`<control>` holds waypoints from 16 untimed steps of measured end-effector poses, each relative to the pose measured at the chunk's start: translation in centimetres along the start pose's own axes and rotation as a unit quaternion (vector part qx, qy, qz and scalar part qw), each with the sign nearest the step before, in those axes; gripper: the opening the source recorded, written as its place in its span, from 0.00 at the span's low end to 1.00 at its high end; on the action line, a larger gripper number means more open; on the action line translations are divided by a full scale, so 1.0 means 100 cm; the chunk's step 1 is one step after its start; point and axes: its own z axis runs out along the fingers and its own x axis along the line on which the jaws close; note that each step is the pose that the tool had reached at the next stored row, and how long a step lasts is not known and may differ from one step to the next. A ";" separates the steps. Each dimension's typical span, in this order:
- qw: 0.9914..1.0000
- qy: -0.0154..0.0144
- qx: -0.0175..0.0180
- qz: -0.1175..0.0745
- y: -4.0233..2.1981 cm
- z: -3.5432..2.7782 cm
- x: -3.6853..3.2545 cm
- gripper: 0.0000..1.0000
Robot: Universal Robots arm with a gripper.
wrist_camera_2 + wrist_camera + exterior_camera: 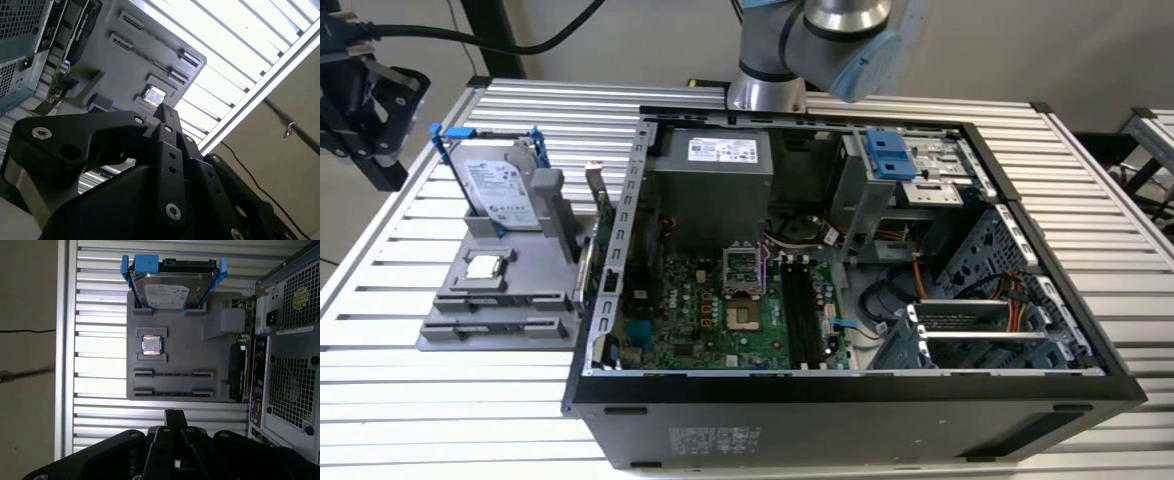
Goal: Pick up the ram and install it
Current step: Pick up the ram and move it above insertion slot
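Observation:
A grey holder (175,347) lies on the slatted table beside the open computer case (854,390). Two long slots run along the holder's end; a thin dark strip, the ram (172,374) seen edge-on, sits in one, and a similar strip (172,392) sits in the other. My gripper (173,415) hangs above that slotted end, fingers pressed together with nothing between them. In the second wrist view the gripper (165,114) points toward the holder (125,55). The motherboard's black memory slots (801,310) lie inside the case.
A silver hard drive with blue rails (170,287) stands at the holder's far end, with a small square processor chip (151,345) mid-holder. A dark card (237,367) stands between holder and case. The arm (827,40) rises behind the case. The table edge (67,365) is close by.

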 end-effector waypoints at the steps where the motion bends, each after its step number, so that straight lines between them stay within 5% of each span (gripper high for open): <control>1: 1.000 0.000 0.000 0.000 0.0000 0.0000 0.0000 0.00; 16: 1.000 -0.002 0.000 0.000 -0.0004 0.0000 0.0000 0.00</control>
